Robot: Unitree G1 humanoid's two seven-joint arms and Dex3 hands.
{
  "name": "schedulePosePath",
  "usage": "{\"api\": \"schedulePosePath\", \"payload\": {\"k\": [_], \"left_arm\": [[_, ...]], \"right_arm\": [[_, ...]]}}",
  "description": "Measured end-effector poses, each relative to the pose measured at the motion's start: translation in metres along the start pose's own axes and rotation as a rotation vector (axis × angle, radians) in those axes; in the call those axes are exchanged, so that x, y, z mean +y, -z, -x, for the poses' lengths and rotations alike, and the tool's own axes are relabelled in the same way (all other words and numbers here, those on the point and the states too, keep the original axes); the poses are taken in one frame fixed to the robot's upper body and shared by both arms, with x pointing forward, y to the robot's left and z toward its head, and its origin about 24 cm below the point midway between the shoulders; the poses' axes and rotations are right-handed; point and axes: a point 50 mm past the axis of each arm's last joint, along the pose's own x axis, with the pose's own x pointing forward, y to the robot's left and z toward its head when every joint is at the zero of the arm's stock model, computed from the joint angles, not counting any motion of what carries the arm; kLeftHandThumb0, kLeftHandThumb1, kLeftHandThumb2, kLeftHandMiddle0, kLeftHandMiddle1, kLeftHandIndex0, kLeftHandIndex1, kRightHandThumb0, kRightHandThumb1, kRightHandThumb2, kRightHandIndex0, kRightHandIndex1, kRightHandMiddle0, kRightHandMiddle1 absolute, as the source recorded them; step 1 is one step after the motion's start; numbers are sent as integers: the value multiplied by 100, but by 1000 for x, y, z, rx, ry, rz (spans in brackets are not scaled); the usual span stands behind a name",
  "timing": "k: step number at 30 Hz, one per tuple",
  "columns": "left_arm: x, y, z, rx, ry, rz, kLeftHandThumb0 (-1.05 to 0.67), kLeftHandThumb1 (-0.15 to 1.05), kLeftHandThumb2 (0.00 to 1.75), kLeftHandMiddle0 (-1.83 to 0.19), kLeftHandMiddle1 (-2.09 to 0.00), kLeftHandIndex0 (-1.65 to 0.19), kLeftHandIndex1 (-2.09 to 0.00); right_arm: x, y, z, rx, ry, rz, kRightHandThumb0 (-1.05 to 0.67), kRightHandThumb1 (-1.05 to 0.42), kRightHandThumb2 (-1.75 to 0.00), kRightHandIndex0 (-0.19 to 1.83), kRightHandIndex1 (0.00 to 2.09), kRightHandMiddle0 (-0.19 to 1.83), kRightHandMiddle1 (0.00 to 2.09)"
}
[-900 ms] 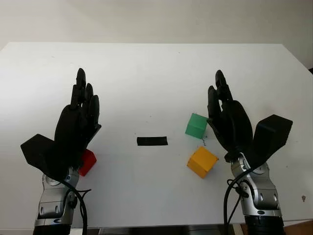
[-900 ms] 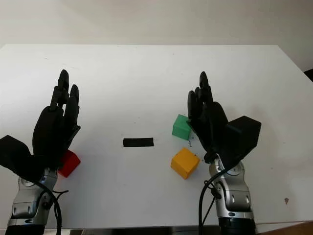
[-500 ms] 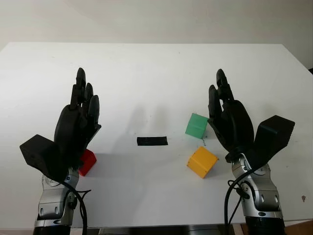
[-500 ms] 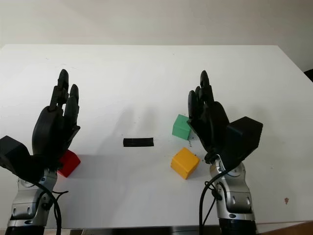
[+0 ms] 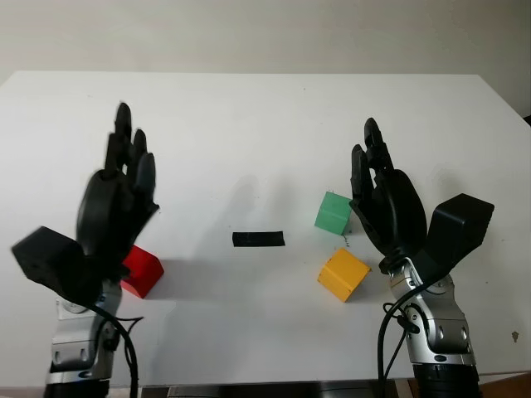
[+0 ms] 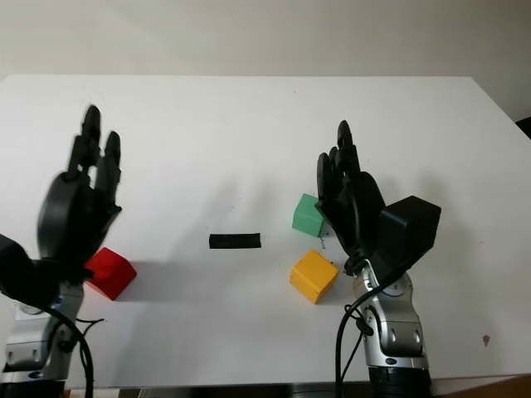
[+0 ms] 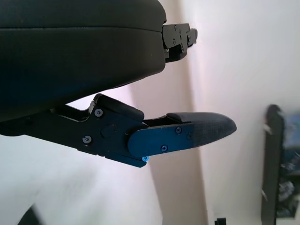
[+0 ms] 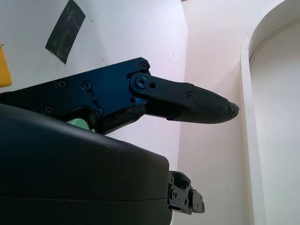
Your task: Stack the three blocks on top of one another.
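Observation:
A red block (image 5: 141, 271) lies on the white table (image 5: 265, 124) at the near left, partly under my left hand (image 5: 124, 170), which is raised above it and open. A green block (image 5: 333, 213) sits right of centre, with a yellow block (image 5: 343, 274) a little nearer to me. My right hand (image 5: 371, 170) is open and held upright just to the right of the green block, close beside it. A sliver of the green block (image 8: 77, 123) and the yellow block's edge (image 8: 3, 65) appear in the right wrist view.
A short strip of black tape (image 5: 258, 239) is stuck to the table's middle, between the red block and the other two. The tape (image 8: 65, 30) also appears in the right wrist view. The table's far half is bare white surface.
My left hand has risen and shifted left, uncovering more of the red block. The right hand has barely moved. The blocks stay where they were.

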Motion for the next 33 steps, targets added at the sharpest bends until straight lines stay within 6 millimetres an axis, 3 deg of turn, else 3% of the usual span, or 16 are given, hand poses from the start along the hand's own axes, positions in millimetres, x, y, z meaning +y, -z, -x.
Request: {"api": "schedulePosePath", "payload": {"k": [2,6,9,14,20,25,33], "left_arm": [[10,-14,-7,-40,33,-85,-77,105,44,-25,-11,-13,-14],[35,-34,-14,41,160,-354,-82,105,32,-29,-8,-25,-14],[48,-48,-17,107,292,-498,-83,105,14,-16,-4,-30,-9],[64,-71,-21,245,489,-741,-72,88,3,-7,-3,-36,-8],[64,-78,-24,339,622,-946,-70,80,3,-5,-5,-43,-8],[59,-78,-23,335,744,-1081,-67,79,4,-1,-4,-43,-6],[49,-72,-20,288,835,-1236,-79,83,6,3,-4,-41,-5]], "right_arm": [[0,0,0,0,-1,-1,-72,-105,-63,-19,0,-19,0],[0,0,0,-1,0,-1,-72,-105,-63,-19,0,-19,0],[0,0,0,-1,0,0,-72,-105,-63,-19,0,-19,0],[0,0,0,-2,0,-1,-72,-105,-63,-19,0,-19,0],[0,-1,0,-3,-2,0,-73,-105,-63,-19,0,-19,0],[0,-1,0,-4,-3,0,-72,-105,-63,-19,0,-19,0],[1,-1,-1,-3,-2,6,-72,-105,-63,-19,0,-19,0]]}}
